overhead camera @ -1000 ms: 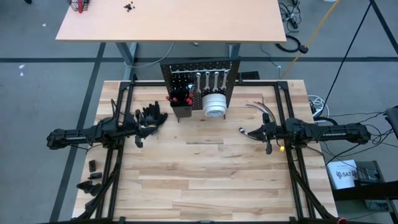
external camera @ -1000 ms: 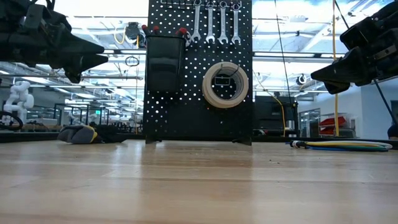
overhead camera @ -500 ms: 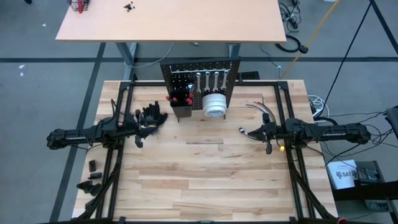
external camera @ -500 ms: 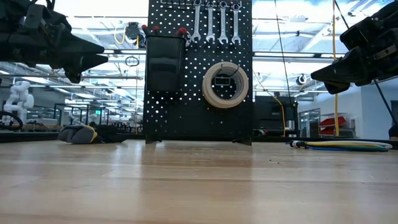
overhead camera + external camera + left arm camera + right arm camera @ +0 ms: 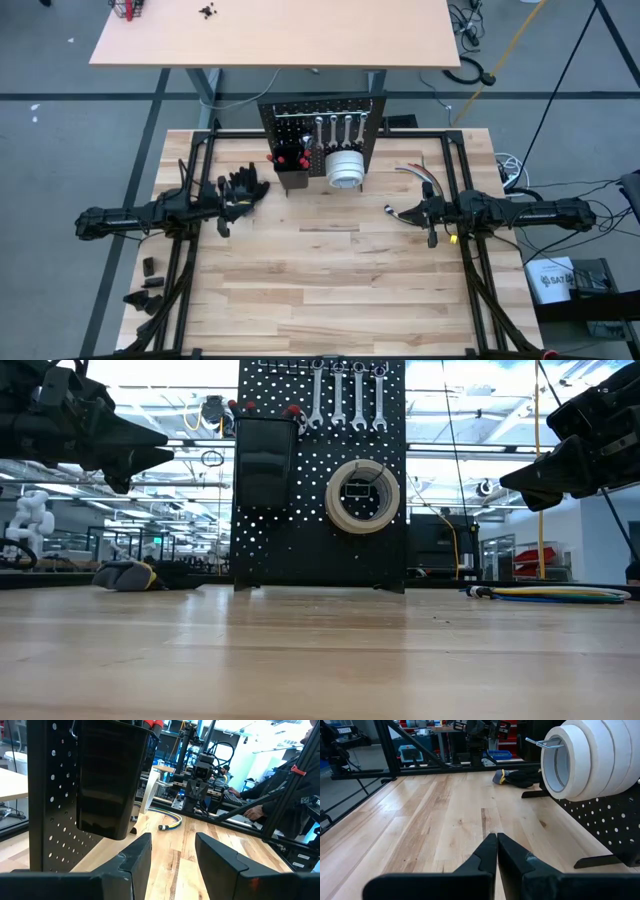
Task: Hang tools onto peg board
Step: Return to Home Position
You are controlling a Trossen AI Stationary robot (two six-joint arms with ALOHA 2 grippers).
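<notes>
The black peg board [image 5: 322, 135] stands upright at the table's far middle. Silver wrenches [image 5: 347, 400] hang from hooks along its top. White tape rolls [image 5: 590, 757] hang on a long hook [image 5: 545, 742] at its middle. Red screwdriver handles [image 5: 292, 410] stick up from its small black bin [image 5: 112, 775]. My left gripper [image 5: 172, 855] hovers level at the table's left, open with nothing between its fingers. My right gripper [image 5: 496, 847] hovers at the right, shut and holding nothing. In the high view the left gripper [image 5: 228, 212] and right gripper [image 5: 392, 211] flank the board.
Black gloves [image 5: 245, 185] lie on the table left of the board. Curved multicoloured cables [image 5: 420, 178] lie to its right. Small black parts [image 5: 150, 280] sit at the near left. A person's arm [image 5: 260, 810] shows beyond the table's right side.
</notes>
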